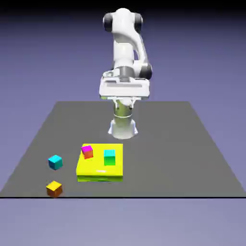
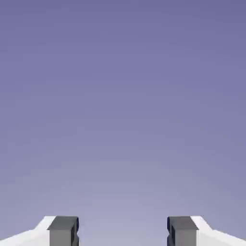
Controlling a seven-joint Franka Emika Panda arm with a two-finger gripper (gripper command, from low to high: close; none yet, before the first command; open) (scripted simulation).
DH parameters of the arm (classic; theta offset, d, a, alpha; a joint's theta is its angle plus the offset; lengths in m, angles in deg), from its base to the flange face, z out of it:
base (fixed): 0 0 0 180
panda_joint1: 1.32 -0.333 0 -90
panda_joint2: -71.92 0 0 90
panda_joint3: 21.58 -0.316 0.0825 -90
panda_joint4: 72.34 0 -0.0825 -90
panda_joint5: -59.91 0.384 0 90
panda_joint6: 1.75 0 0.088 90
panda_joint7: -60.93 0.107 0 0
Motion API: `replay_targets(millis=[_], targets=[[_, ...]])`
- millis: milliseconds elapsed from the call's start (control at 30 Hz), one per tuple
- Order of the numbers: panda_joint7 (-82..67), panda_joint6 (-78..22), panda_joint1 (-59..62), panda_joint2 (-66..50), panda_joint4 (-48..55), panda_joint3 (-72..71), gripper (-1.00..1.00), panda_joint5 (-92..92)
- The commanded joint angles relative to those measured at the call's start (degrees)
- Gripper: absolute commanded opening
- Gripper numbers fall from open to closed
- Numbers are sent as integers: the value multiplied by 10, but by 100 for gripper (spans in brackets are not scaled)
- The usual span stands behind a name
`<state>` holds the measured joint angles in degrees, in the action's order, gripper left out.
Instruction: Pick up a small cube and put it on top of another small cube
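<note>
The fingers [image 2: 123,233] are spread wide with nothing between them, only backdrop ahead. The arm [image 1: 126,53] stands raised at the far side of the worktop [image 1: 192,153]. A pink cube [image 1: 87,152] and a green cube [image 1: 109,157] sit apart on a yellow slab [image 1: 98,172]. A cyan cube [image 1: 55,162] and an orange cube [image 1: 54,188] lie on the worktop toward the exterior view's left.

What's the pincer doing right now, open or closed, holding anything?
Pincer: open, fingers wide apart, holding nothing; only the backdrop shows between them.
</note>
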<state>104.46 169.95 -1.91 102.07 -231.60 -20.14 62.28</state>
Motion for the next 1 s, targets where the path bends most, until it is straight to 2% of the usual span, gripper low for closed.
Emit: replay_targets(millis=[0,967], targets=[[9,-19,1,-21,14,12,0,20],[268,-574,25,-623,431,359,0,591]])
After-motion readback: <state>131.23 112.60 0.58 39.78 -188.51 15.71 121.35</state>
